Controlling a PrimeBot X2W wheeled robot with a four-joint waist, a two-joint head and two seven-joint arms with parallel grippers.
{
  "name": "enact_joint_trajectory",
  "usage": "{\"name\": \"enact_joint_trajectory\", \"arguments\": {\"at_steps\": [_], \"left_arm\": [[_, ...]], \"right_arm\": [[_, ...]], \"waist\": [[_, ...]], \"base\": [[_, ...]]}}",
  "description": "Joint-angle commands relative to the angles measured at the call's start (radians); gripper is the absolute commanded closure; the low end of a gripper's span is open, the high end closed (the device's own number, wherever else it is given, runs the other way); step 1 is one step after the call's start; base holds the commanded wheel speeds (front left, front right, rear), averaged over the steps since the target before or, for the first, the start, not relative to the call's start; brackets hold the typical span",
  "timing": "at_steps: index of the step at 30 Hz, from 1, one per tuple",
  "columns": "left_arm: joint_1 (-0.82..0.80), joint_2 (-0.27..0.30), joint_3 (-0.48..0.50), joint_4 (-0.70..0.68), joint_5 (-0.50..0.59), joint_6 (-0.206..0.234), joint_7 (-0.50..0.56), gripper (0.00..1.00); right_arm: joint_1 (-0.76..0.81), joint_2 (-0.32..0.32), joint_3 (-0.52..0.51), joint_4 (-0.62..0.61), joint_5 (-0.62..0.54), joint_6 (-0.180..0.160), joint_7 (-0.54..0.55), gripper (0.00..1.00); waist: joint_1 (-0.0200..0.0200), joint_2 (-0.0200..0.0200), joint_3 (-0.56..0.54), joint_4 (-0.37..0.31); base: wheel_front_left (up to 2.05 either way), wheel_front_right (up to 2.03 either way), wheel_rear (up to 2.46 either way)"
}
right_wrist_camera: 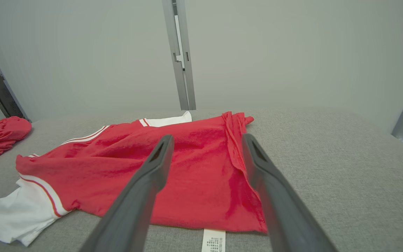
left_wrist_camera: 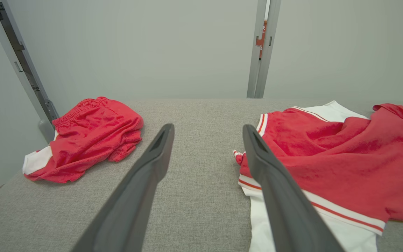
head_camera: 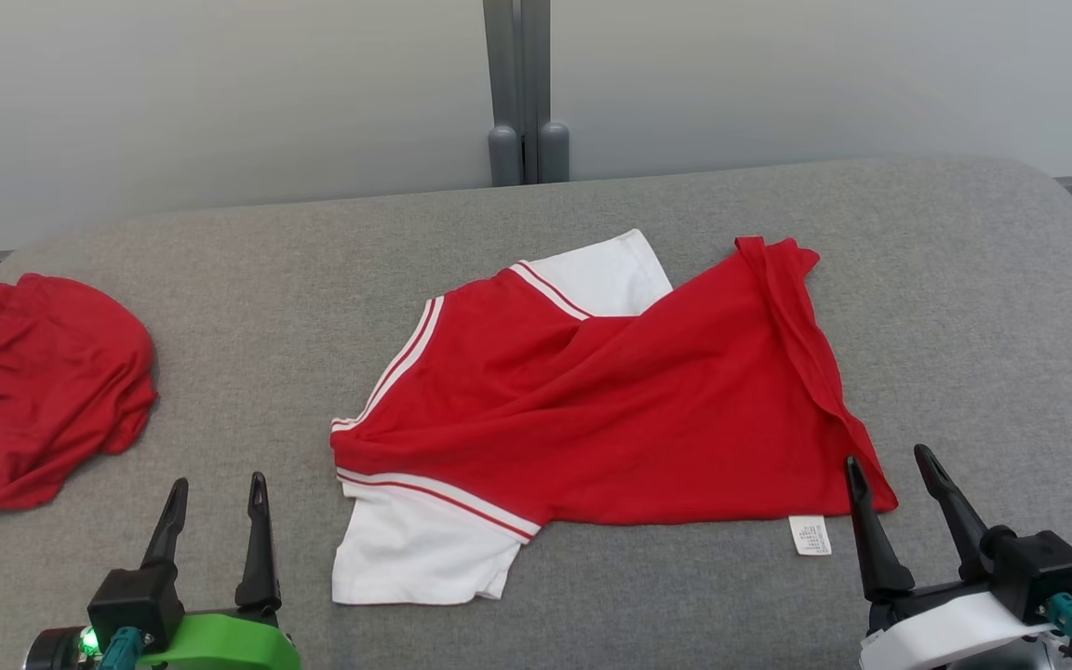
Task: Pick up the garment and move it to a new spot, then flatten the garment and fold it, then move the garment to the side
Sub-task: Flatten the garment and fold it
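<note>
The red-and-white garment (head_camera: pixel 610 409) lies rumpled mid-worktop (head_camera: pixel 964 279); soft, light and floppy, it is probably best pinched at the hem (head_camera: pixel 834 391) corners. The right tool (head_camera: pixel 890 456) sits by that hem, the left tool (head_camera: pixel 219 480) near a sleeve (head_camera: pixel 415 549), both spread and empty

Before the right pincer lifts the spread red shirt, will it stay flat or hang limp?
Probably limp: the shirt already lies in soft folds. It looks thin, its hem curled over, so likely light. A push on the woven grey surface would probably bunch it.
</note>
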Motion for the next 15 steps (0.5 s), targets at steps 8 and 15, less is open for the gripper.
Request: {"name": "enact_joint_trajectory", "arguments": {"at_steps": [8,15], "left_arm": [[0.010,0.003,0.005,-0.001,-0.001,0.002,0.000,0.00],[0.007,0.003,-0.003,0.016,-0.015,0.000,0.000,0.00]], "right_arm": [[0.010,0.005,0.000,0.006,-0.011,-0.002,0.004,0.00],[-0.036,0.009,-0.013,0.047,-0.023,-0.002,0.004,0.00]], "waist": [[0.0000,0.0000,0.003,0.002],[0.0000,0.0000,0.017,-0.003]], "base": [[0.00,0.00,0.00],[0.00,0.00,0.00]]}}
